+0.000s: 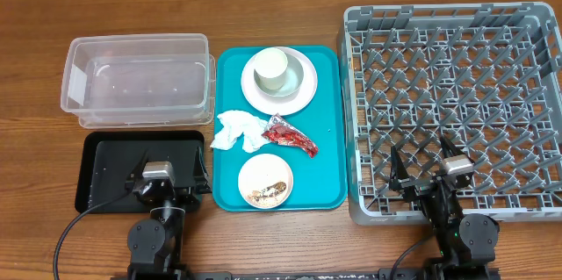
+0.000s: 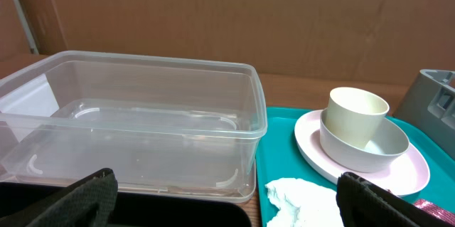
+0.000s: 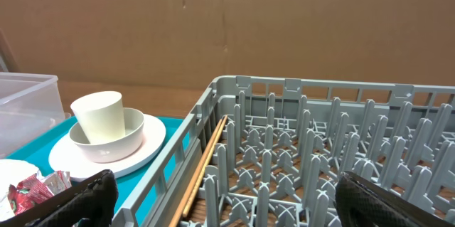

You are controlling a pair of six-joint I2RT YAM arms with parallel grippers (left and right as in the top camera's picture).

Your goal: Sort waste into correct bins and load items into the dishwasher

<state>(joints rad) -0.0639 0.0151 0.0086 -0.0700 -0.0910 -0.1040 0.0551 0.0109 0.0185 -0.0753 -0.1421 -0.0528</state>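
On the teal tray (image 1: 327, 122) a white cup (image 1: 272, 69) stands in a bowl (image 2: 380, 149) on a large plate (image 1: 303, 96). In front of them lie a crumpled white napkin (image 1: 239, 131), a red wrapper (image 1: 291, 134) and a small plate (image 1: 265, 180) with rice and brown bits. The clear tub (image 1: 138, 80) sits far left, with the black tray (image 1: 105, 170) in front of it. To the right stands the grey rack (image 1: 457, 96). My left gripper (image 1: 167, 173) hangs open over the black tray. My right gripper (image 1: 424, 161) is open over the rack's near edge. Neither holds anything.
A cardboard wall (image 2: 284, 20) closes off the far side of the wooden table (image 1: 281, 17). In the right wrist view a wood-coloured strip (image 3: 206, 163) runs along the inside of the rack's left wall. The teal tray fills the gap between the bins and the rack.
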